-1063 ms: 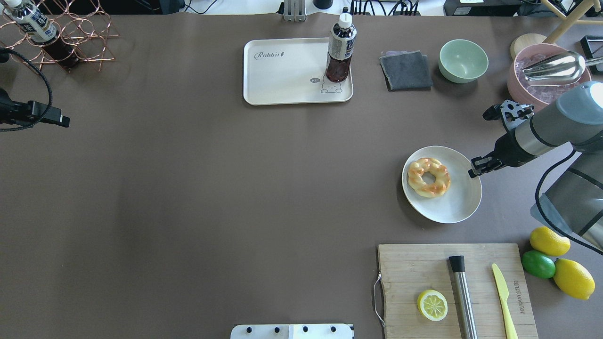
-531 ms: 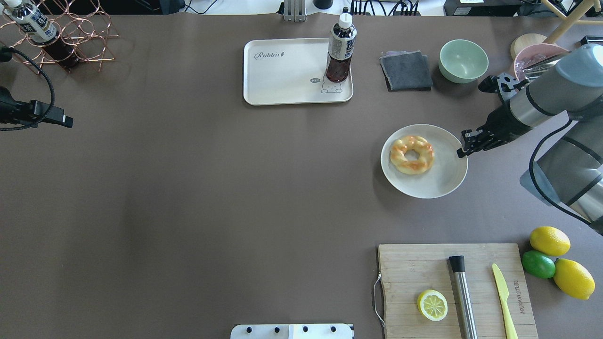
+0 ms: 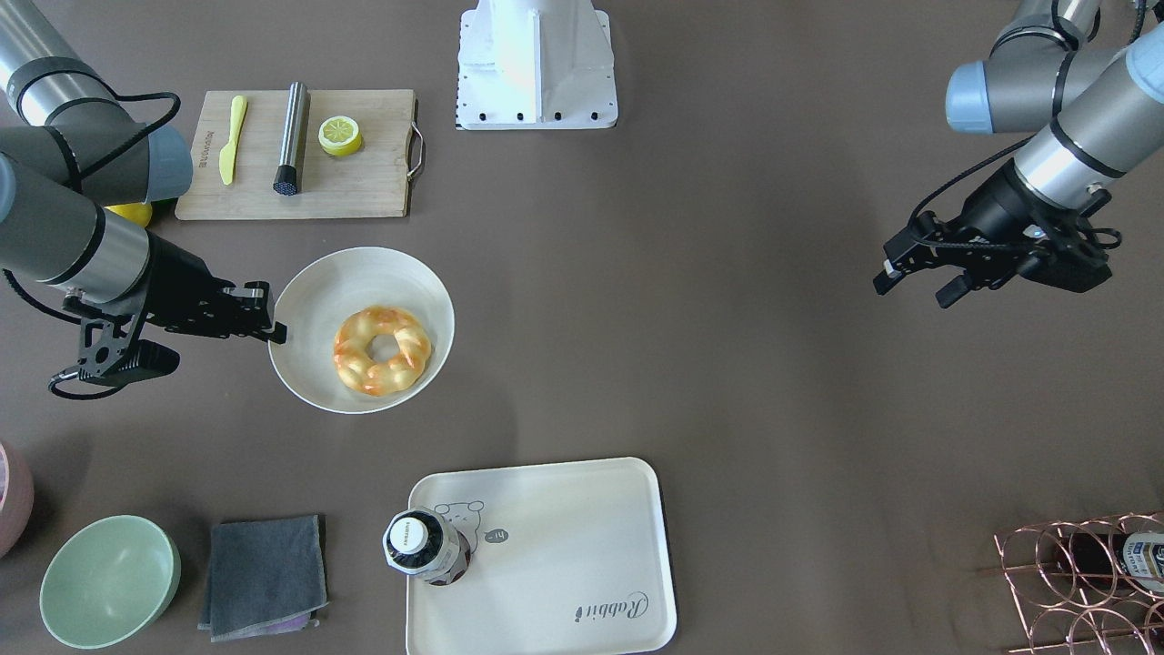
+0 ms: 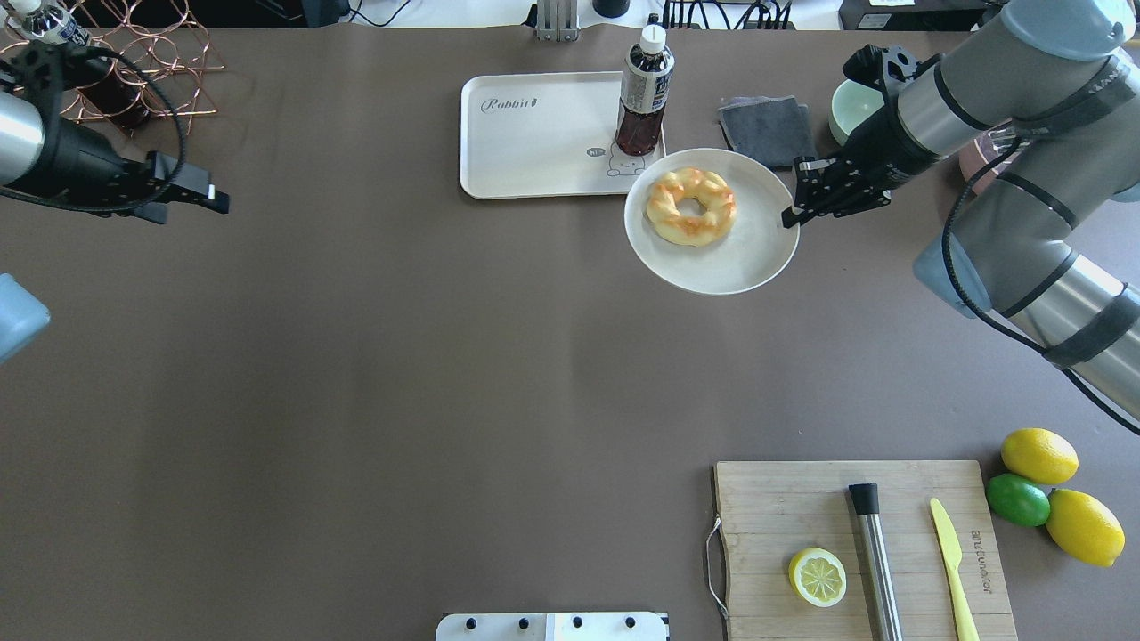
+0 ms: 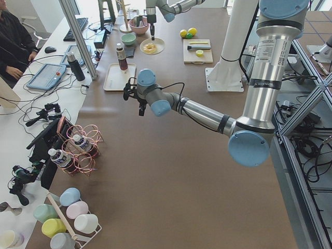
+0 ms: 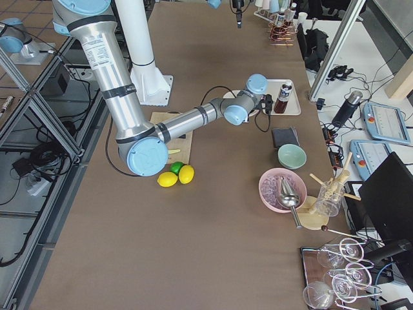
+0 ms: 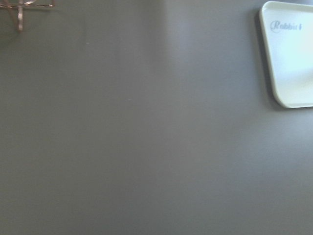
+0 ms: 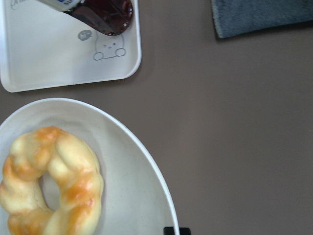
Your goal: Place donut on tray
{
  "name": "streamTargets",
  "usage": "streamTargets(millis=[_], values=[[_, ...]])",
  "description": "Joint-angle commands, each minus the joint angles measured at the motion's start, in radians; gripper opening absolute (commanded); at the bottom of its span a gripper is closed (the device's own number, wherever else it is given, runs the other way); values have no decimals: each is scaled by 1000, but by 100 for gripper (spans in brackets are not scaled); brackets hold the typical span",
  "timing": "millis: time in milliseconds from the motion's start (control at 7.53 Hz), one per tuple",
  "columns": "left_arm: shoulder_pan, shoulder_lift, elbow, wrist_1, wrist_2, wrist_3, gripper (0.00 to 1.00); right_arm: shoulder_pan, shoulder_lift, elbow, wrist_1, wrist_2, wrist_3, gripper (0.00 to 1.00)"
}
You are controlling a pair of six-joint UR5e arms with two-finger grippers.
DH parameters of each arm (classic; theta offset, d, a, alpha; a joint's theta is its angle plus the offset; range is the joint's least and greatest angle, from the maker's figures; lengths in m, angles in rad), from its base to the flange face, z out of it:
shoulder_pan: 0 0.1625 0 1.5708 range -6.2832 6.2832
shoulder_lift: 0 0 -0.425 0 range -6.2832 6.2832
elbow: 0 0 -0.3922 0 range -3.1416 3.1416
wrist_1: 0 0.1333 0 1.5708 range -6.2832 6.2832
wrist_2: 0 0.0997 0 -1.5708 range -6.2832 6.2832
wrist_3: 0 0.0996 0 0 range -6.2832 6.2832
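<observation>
1. A twisted, glossy golden-yellow ring donut with orange-brown patches point(image 4: 690, 206) lies flat on a round white plate point(image 4: 739, 267), off-centre toward the side nearer the tray. It is on the plate, not on the tray.
2. The right hand point(image 4: 791, 218) is clenched on the plate's rim, on the edge facing away from the tray, with the arm reaching in behind it.
3. The plate is just beside the bear-print corner of the cream-white rounded-rectangle tray with "Rabbit" script point(image 4: 534, 151). From overhead its rim seems to overlap that corner, but the right wrist view shows a strip of brown tabletop point(image 4: 401, 356) between them.
4. A dark-drink plastic bottle with a white cap point(image 4: 643, 93) stands upright on that same corner of the tray.
5. The left hand point(image 3: 914, 284) hovers above the tabletop, well apart from tray and plate, fingers spread and grasping nothing.
</observation>
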Motion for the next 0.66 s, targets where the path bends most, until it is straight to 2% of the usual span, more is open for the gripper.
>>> streamTargets(millis=[0, 266, 531], values=[[126, -180, 3, 0, 38, -338, 97, -74, 109, 29, -1, -34, 170, 0], [206, -210, 4, 0, 79, -347, 97, -157, 162, 30, -1, -118, 259, 0], [244, -224, 1, 4, 137, -318, 97, -208, 206, 30, -39, -164, 295, 0]])
